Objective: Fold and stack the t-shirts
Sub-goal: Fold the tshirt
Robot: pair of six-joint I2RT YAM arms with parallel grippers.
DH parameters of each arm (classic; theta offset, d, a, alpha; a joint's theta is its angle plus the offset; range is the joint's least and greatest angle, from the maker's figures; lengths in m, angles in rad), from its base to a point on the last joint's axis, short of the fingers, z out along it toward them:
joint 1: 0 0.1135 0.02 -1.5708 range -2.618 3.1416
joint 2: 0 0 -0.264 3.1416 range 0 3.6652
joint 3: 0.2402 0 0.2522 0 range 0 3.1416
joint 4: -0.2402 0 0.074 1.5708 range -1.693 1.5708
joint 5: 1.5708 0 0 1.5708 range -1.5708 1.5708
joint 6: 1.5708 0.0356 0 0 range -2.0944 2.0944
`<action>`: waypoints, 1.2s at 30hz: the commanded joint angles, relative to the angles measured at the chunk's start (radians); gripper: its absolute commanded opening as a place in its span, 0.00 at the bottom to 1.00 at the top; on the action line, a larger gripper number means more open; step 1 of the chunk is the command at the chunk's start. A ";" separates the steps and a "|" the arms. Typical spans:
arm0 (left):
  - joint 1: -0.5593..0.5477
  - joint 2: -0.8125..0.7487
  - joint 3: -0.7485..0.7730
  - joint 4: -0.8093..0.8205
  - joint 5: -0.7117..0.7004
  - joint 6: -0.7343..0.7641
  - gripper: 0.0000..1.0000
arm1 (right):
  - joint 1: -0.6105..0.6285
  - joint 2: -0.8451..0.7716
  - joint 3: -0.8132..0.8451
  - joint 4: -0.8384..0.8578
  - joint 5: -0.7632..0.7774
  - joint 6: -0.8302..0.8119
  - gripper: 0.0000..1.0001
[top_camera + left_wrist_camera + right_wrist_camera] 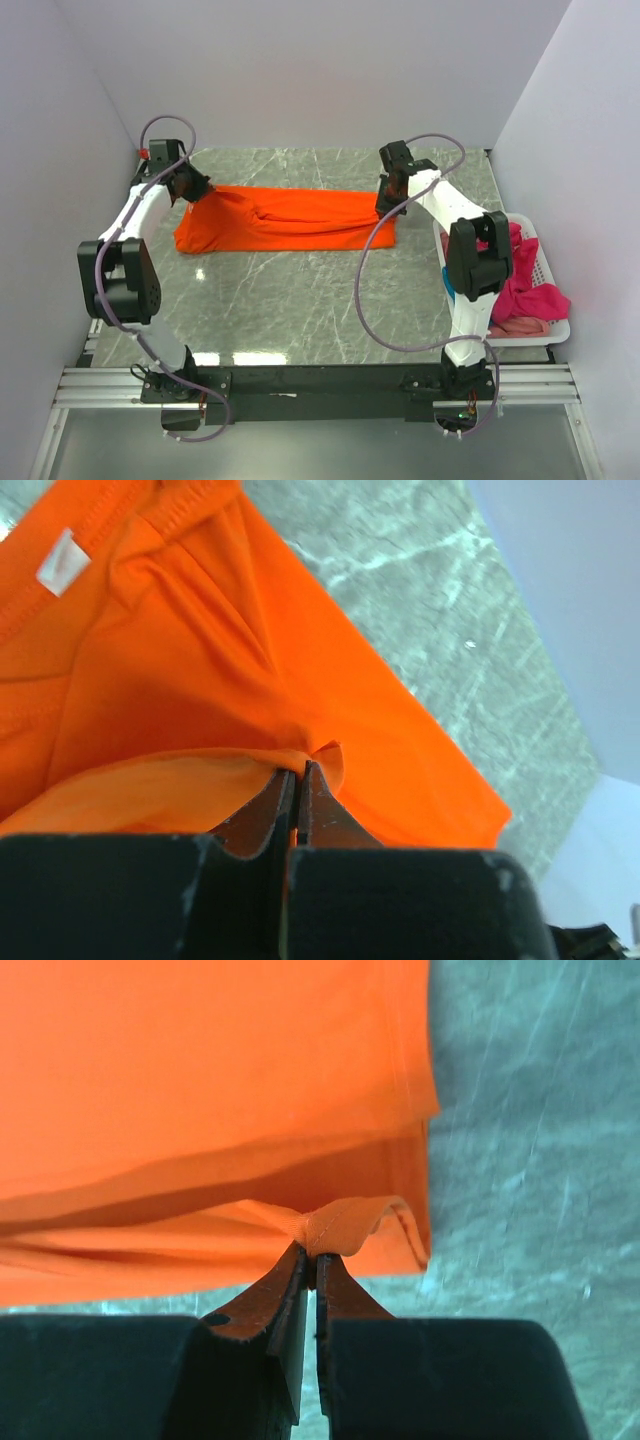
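The bright orange t-shirt [285, 222] lies stretched across the far half of the marble table, folded lengthwise. My left gripper [193, 190] is shut on its left end; the left wrist view shows the jaws [298, 772] pinching a fold of orange cloth [250, 680], with the white neck label [62, 562] at top left. My right gripper [388, 196] is shut on the right end; the right wrist view shows the jaws [312, 1254] pinching a hemmed edge of the orange shirt [200, 1080]. Magenta-pink [530, 285], pale pink [520, 326] and teal-blue [449, 283] shirts lie in the basket.
A white plastic basket [545, 262] stands at the table's right edge, beside the right arm. White walls close in the table on the left, back and right. Bare marble [290, 300] lies between the shirt and the arm bases.
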 commanded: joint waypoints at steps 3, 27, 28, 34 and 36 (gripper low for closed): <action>0.004 0.063 0.090 0.016 -0.047 0.033 0.01 | -0.043 0.072 0.104 -0.039 -0.005 -0.029 0.08; -0.022 0.226 0.142 -0.032 -0.032 0.076 0.99 | -0.008 0.101 0.129 0.053 -0.154 -0.163 0.69; -0.026 0.232 0.130 -0.030 -0.027 0.078 0.99 | -0.008 0.123 0.153 0.047 -0.164 -0.158 0.69; -0.044 0.373 0.225 -0.085 -0.058 0.082 0.99 | -0.008 0.250 0.249 0.028 -0.175 -0.135 0.68; -0.052 0.435 0.286 -0.099 -0.075 0.091 0.99 | -0.008 0.250 0.217 0.050 -0.207 -0.132 0.68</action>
